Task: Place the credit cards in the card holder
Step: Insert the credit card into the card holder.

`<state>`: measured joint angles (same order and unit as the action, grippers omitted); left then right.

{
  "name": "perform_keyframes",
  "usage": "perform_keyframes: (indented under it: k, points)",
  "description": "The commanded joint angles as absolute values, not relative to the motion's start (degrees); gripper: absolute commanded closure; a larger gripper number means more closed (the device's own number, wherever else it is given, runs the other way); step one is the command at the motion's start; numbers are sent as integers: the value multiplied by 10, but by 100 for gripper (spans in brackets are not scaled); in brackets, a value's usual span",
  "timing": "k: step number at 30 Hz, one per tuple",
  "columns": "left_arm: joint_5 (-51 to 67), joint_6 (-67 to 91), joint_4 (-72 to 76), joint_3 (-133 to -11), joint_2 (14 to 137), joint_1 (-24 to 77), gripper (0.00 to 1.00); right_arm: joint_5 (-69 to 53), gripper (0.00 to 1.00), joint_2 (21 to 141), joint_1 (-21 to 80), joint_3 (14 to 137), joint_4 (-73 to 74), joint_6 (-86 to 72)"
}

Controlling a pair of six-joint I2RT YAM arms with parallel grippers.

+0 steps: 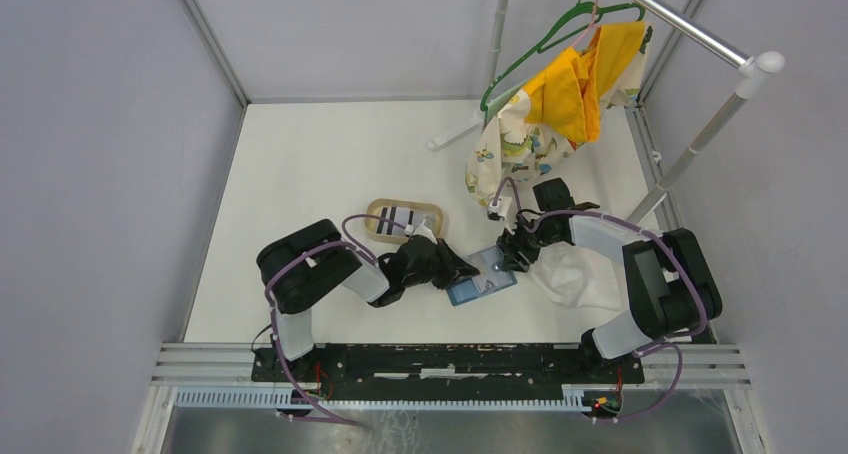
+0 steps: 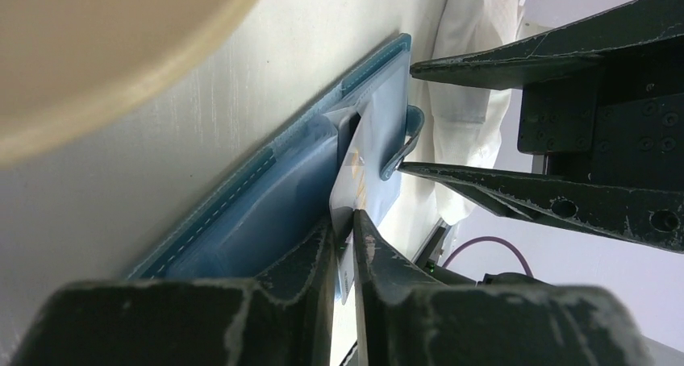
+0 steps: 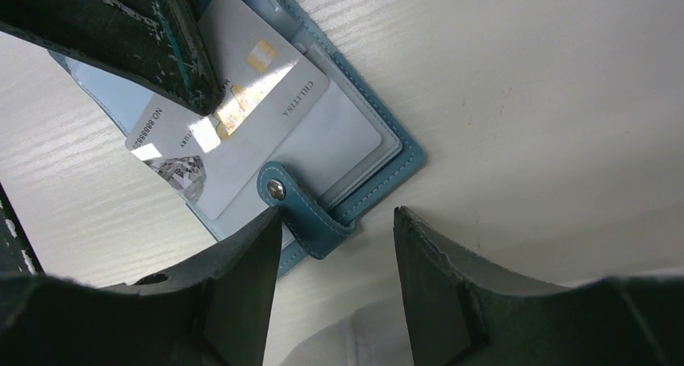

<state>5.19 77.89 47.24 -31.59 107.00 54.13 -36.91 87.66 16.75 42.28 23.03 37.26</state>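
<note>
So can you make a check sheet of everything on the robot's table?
Surface: white table, well lit
Job's things: open blue fold-over wallet; silver-grey plastic card angled across its clear pockets; striped card in tan oval tray
Clutter: white cloth beside wallet
Hands: left hand narrow around silver-grey card, grip unclear; right hand open by wallet's snap tab
Cables: purple cables along both arms
Surroundings: metal clothes rack, green hanger, yellow garment
</note>
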Motion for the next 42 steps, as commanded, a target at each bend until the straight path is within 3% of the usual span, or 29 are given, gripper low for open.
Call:
perform_keyframes:
  k: [1, 12, 16, 20, 24, 27, 36, 42]
  points:
    - [64, 764, 416, -321, 1092, 544, 78, -391, 41, 879, 171, 443, 240, 384]
    - [68, 757, 408, -324, 1093, 542, 74, -402, 35, 782, 152, 435, 225, 400]
    - [68, 755, 407, -324, 1094, 542, 73, -462, 36, 744, 153, 415, 220, 442]
    - [70, 754, 407, -325, 1095, 542, 73, -575, 43, 686, 168, 358, 223, 575]
    - [72, 753, 407, -327, 1097, 542, 73, -617, 76, 620, 208, 275, 203, 754]
    - [75, 753, 408, -329, 1102, 542, 73, -574, 98, 630, 263, 273, 182, 754]
    - [78, 756, 417, -329, 1109, 542, 73, -345, 100, 644, 418, 256, 7, 577]
    - [78, 756, 412, -329, 1105, 541, 73, -259, 100, 688, 466, 271, 12, 572]
